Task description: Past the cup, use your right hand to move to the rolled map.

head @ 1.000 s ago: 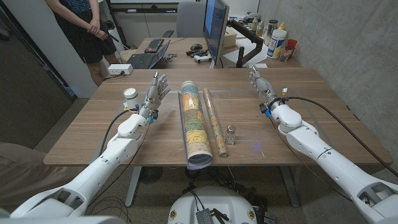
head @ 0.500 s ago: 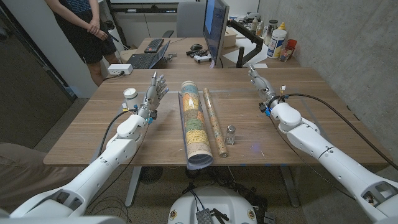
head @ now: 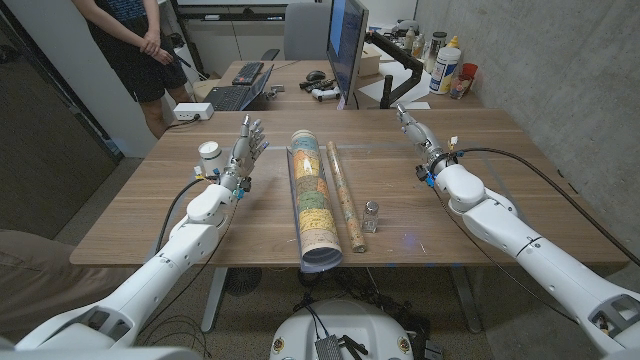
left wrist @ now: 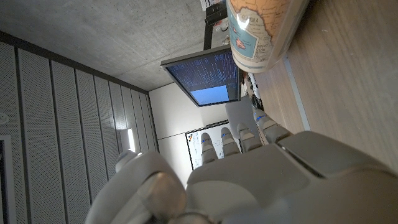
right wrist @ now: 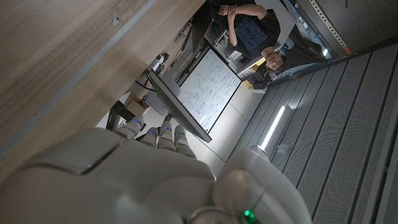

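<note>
A large rolled map in a clear tube [head: 312, 200] lies along the middle of the table, and its printed end [left wrist: 258, 31] shows in the left wrist view. A thinner rolled map [head: 346, 196] lies beside it on the right. A white cup [head: 209, 153] stands at the far left. My right hand [head: 412, 127] is over the table's far right part, well to the right of both rolls, fingers stretched out and holding nothing; its back [right wrist: 143, 180] shows in the right wrist view. My left hand [head: 248, 146] is raised between the cup and the tube, fingers spread, empty; its back [left wrist: 249, 180] shows in the left wrist view.
A small glass shaker [head: 370, 216] stands just right of the thin roll. A monitor [head: 346, 48] on an arm stands behind the table's far edge, with a second desk holding a laptop [head: 230, 96]. A person [head: 130, 45] stands at the far left. Bottles [head: 446, 66] stand at the far right.
My right hand has crept a little towards the table's far edge. The left hand has crept slightly left; the rolls and cup have not moved.
</note>
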`<state>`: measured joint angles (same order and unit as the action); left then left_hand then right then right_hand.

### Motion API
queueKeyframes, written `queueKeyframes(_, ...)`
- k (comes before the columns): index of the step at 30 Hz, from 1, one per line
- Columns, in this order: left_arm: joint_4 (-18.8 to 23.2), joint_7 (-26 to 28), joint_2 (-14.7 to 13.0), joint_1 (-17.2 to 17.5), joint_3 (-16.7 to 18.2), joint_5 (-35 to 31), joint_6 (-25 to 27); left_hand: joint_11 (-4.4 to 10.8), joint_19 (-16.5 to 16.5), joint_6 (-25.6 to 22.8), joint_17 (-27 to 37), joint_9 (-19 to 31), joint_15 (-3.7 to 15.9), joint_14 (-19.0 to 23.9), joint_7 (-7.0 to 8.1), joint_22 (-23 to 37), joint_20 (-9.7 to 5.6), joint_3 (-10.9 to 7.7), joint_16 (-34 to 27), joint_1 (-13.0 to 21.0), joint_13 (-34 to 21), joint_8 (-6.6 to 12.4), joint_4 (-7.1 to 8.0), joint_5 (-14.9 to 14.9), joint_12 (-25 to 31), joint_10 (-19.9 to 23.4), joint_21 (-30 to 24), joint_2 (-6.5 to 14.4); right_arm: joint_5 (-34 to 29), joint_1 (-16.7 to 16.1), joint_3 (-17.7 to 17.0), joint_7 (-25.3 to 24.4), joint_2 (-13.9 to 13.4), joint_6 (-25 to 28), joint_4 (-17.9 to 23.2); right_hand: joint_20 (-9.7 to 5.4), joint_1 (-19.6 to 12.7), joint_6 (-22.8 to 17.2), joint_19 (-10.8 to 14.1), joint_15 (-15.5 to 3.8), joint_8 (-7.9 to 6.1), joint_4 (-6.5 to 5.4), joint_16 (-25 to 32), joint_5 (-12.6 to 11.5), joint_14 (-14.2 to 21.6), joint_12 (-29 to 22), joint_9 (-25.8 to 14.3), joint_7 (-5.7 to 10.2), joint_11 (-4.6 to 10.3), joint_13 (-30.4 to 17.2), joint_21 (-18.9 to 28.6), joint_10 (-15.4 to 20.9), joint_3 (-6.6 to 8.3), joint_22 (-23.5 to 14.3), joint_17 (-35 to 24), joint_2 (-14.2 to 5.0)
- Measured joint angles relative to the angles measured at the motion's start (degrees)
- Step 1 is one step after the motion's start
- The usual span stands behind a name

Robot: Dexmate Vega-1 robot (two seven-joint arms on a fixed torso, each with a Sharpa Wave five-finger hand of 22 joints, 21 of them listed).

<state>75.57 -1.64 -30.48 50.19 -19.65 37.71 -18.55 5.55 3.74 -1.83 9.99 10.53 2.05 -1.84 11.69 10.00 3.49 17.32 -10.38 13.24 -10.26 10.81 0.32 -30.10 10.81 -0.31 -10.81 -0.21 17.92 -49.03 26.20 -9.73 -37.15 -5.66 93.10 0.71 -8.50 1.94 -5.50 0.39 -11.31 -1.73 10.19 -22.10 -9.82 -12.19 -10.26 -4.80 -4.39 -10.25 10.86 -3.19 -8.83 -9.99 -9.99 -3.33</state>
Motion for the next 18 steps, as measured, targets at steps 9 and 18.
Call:
queueKeyframes(9,0.8,0.9,-0.2,0.5,0.4,-0.1,-0.1,0.06,0.0,0.0,0.0,0.0,0.0,0.0,0.0,0.0,0.0,0.0,0.0,0.0,0.0,0.0,0.0,0.0,0.0,-0.1,0.0,0.0,-2.5,-0.6,0.3,-0.8,-1.1,1.3,2.5,0.0,-0.6,-0.3,0.0,0.0,0.0,0.04,0.0,0.0,0.0,0.0,0.0,0.31,0.21,0.0,0.0,-0.2,0.04,0.0,0.0,-0.01)
queueKeyframes(18,1.4,1.6,-0.4,0.9,0.7,-0.4,-0.3,0.05,0.0,0.0,0.0,0.0,0.0,0.0,-0.01,0.0,0.0,0.0,0.0,0.0,0.0,0.0,0.0,0.0,0.0,-0.1,0.0,0.0,-5.2,-0.9,0.7,-1.4,-2.2,3.4,5.2,-0.31,-1.2,0.0,-0.3,0.01,0.0,0.64,0.0,0.0,0.0,0.3,0.0,0.62,0.51,0.0,0.0,-0.5,0.16,0.0,0.0,0.02)
